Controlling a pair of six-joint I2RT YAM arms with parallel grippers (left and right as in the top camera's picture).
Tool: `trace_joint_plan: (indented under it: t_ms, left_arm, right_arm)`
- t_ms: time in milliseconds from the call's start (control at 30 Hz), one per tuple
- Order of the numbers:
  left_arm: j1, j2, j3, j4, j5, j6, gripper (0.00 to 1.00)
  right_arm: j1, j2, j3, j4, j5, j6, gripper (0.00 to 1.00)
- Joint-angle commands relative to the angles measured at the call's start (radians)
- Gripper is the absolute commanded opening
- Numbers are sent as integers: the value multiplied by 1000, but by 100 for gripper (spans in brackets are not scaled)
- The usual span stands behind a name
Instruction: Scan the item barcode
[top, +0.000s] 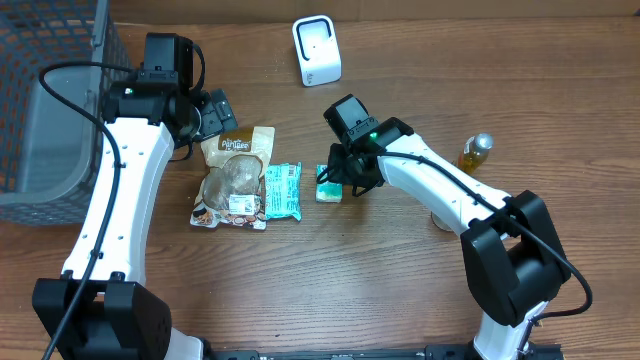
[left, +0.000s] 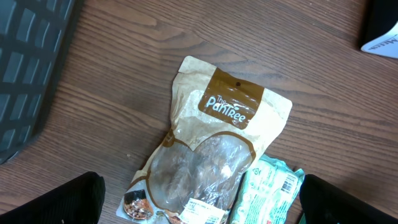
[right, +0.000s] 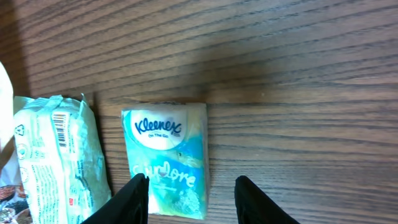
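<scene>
A small blue Kleenex tissue pack (top: 329, 188) (right: 166, 155) lies flat on the wooden table. My right gripper (top: 345, 180) (right: 191, 199) hovers over it, open. Its left finger sits over the pack's left edge and its right finger stands apart above bare wood. A brown Pantree snack bag (top: 235, 175) (left: 211, 155) and a teal packet (top: 282, 191) (left: 267, 193) (right: 56, 155) with a printed barcode lie side by side to the left. My left gripper (top: 215, 112) (left: 199, 211) hangs wide open above the bag, holding nothing. A white scanner stand (top: 316, 50) sits at the back.
A grey mesh basket (top: 50, 100) (left: 25, 68) stands at the far left. A small bottle of amber liquid (top: 476, 152) stands at the right, behind my right arm.
</scene>
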Motion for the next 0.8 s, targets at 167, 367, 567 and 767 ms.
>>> trace_joint_plan:
  t_ms: [167,367,567,767]
  left_arm:
    - [-2,-6,12,0,-6,3,99]
    - [-2,-6,12,0,-7,3,100]
    - [-2,-6,12,0,-6,3,100]
    - [-2,-6,12,0,-6,3,100]
  right_arm:
    - [6,10,2,20,-10,-3,46]
    - [5,10,2,50,-17,-3,77]
    - [3,10,2,80,-17,-58,100]
    - [5,10,2,60,-17,-82,100]
